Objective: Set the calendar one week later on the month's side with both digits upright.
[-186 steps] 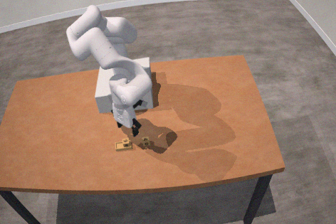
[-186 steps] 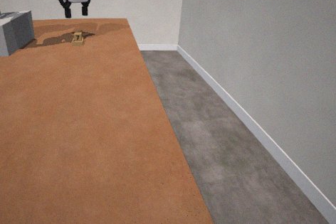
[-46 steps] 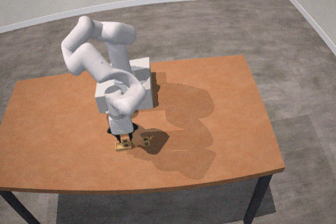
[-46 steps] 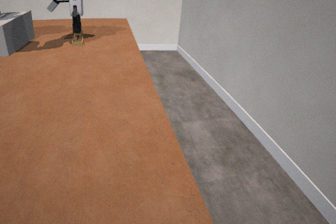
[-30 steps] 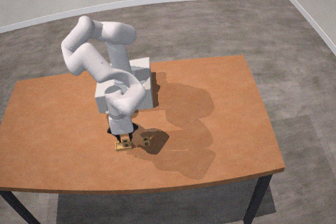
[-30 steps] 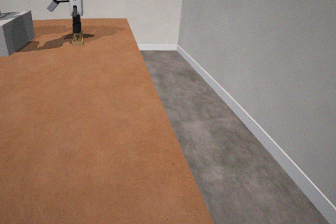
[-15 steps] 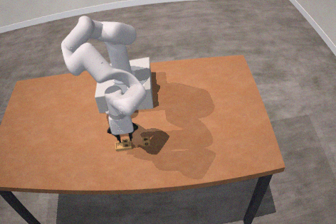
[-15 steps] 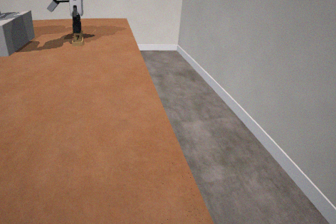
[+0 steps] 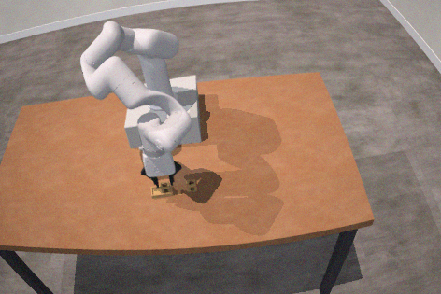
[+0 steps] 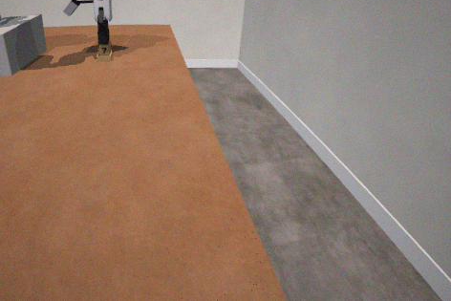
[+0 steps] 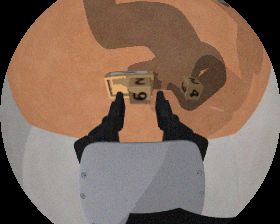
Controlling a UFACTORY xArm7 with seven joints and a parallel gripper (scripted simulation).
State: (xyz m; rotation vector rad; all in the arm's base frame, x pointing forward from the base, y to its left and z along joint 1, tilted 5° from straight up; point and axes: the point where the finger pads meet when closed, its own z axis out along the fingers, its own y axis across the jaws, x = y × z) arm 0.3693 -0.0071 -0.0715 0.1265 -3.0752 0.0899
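Note:
The small wooden tray [image 9: 157, 194] [image 10: 104, 58] [image 11: 108, 89] stands on the table, its left half empty in the wrist view. One wooden cube [image 9: 164, 189] [image 10: 104, 51] [image 11: 140, 95] is at its right half. In the wrist view it shows a 6 or 9 and an N-like mark; whether it sits flat is unclear. The exterior view shows a 7-like mark on its end. The other cube [image 9: 191, 185] [image 11: 192, 89] lies on the table to the tray's right, showing a 4. My gripper [image 9: 164, 184] [image 10: 103, 43] [image 11: 140, 99] is half open, fingertips on either side of the tray's cube, with gaps visible. The month's name is unreadable.
The wooden table [image 9: 304, 151] [image 10: 119, 155] [image 11: 50, 75] carries the white base block [image 9: 163, 134] [image 10: 24, 42] behind the tray. The arm's shadow falls over the loose cube. The table's front edge [image 9: 187, 251] runs beyond the tray.

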